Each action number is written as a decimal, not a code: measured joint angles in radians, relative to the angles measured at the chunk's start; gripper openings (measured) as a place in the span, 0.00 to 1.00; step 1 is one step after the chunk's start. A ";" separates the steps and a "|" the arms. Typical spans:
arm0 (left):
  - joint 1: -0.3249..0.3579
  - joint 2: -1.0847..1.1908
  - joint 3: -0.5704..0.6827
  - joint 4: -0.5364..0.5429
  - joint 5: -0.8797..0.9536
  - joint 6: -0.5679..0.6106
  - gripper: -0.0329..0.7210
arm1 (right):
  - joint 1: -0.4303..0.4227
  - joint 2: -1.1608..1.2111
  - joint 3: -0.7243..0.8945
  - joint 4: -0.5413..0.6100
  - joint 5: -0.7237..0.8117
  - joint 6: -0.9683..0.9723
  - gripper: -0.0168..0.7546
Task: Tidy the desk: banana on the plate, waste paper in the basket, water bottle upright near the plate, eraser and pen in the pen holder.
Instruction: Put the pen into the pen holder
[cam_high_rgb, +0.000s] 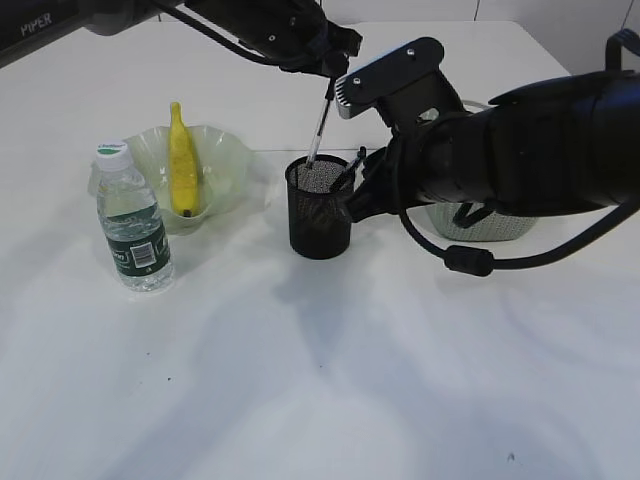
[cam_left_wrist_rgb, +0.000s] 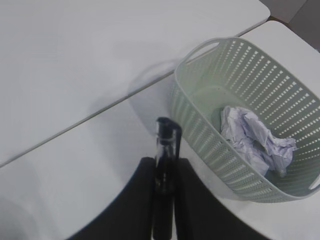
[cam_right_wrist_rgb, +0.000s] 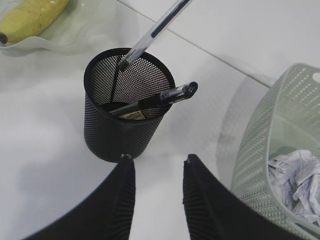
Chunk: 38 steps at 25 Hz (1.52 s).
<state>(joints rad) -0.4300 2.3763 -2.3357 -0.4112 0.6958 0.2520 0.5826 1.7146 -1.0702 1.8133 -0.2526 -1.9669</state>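
Pens are what this moment turns on: a clear-barrelled ballpoint pen (cam_high_rgb: 319, 130) hangs tilted over the black metal mesh cylindrical pen holder (cam_high_rgb: 320, 207), its tip just inside the rim, pinched at its upper end by the left gripper (cam_high_rgb: 327, 72), whose jaws are clamped on the barrel. In the left wrist view that pen (cam_left_wrist_rgb: 164, 165) sits between the 2 dark fingers (cam_left_wrist_rgb: 137, 200). A second, dark pen (cam_right_wrist_rgb: 161, 98) already leans inside the holder (cam_right_wrist_rgb: 125, 107), its cap end poking over the rim, and a small pale yellow block (cam_right_wrist_rgb: 132, 115), apparently the eraser, lies at the bottom. The right gripper (cam_right_wrist_rgb: 156, 160) hovers just beside the holder with its jaws parted and nothing between them.

On the plain white flat desk (cam_high_rgb: 330, 380), the long curved yellow banana (cam_high_rgb: 182, 160) lies in the translucent pale green dish with the ruffled rim (cam_high_rgb: 225, 160). The small clear plastic water bottle with a white cap and dark green label (cam_high_rgb: 132, 218) stands upright just beside that plate. The crumpled white ball of waste paper (cam_left_wrist_rgb: 255, 137) rests inside the sage green perforated plastic basket (cam_left_wrist_rgb: 200, 100), which stands near the holder.
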 joint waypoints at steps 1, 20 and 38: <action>0.000 0.000 0.000 0.000 0.004 0.002 0.10 | 0.000 0.000 0.000 -0.003 -0.002 0.000 0.34; -0.002 0.017 0.000 -0.020 0.029 0.052 0.10 | 0.000 0.000 0.000 -0.020 -0.007 -0.002 0.34; -0.009 0.017 0.000 -0.024 0.029 0.064 0.11 | 0.000 0.000 0.000 -0.025 -0.009 -0.002 0.34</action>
<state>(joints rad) -0.4394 2.3929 -2.3357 -0.4353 0.7252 0.3161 0.5826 1.7146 -1.0702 1.7885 -0.2614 -1.9688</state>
